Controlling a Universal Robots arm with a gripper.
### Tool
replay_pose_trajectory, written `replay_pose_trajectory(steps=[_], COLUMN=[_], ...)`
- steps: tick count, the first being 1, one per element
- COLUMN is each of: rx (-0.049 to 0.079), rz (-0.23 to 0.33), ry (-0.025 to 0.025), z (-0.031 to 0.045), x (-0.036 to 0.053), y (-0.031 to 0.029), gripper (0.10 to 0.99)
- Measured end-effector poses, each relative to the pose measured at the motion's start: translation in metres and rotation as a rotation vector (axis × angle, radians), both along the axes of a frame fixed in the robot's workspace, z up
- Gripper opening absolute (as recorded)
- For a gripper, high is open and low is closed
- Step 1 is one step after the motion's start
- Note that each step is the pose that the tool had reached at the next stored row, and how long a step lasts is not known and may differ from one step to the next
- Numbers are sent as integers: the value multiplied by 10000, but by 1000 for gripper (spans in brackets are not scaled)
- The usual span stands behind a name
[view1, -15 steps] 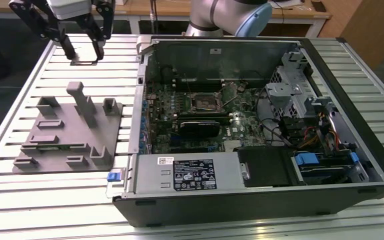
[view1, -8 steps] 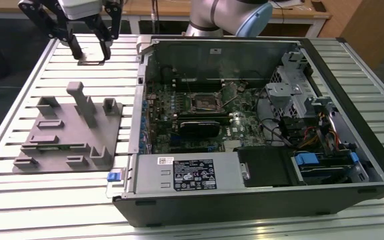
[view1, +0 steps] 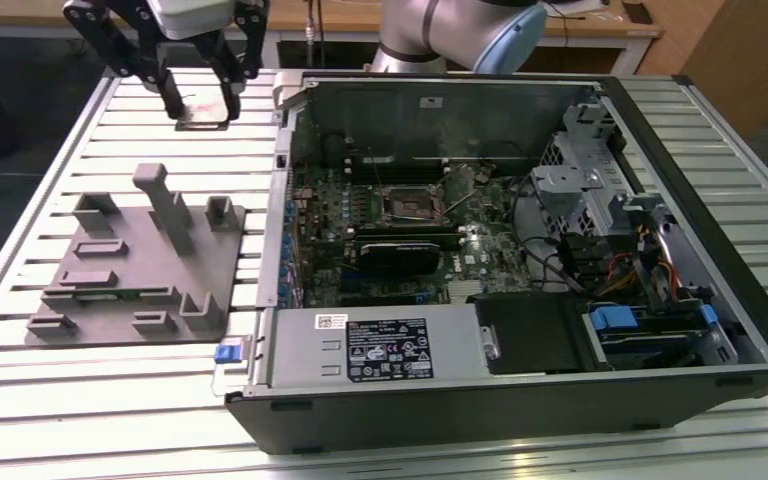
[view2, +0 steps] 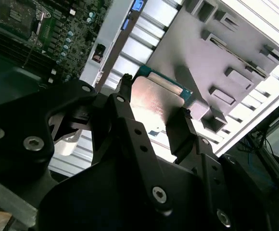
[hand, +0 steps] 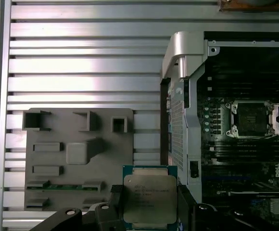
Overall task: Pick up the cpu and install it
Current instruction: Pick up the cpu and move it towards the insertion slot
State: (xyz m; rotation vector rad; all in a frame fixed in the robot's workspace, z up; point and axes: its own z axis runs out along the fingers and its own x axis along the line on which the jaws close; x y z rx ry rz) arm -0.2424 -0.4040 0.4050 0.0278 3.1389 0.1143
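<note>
The black two-fingered claw (view1: 204, 112) grips the small flat square cpu with a silvery metal top (hand: 150, 197) by opposite edges. It is above the slatted metal table (view1: 244, 160). In the exterior view that is at ten o'clock of the open black computer case (view1: 518, 425). The grey plastic fixture plate (view1: 131, 270) lies at six o'clock of the claw.

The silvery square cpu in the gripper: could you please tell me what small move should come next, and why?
Probably carry it sideways toward the open black computer case. The gripper is shut on the silvery square cpu above the slatted metal table, and the black motherboard socket lies apart inside that case.
</note>
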Motion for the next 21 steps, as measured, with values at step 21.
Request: replay_pose_trajectory(steps=[21], rx=[3], rz=[0], ry=[-1], z=[-25], x=[526], y=[61], gripper=[537])
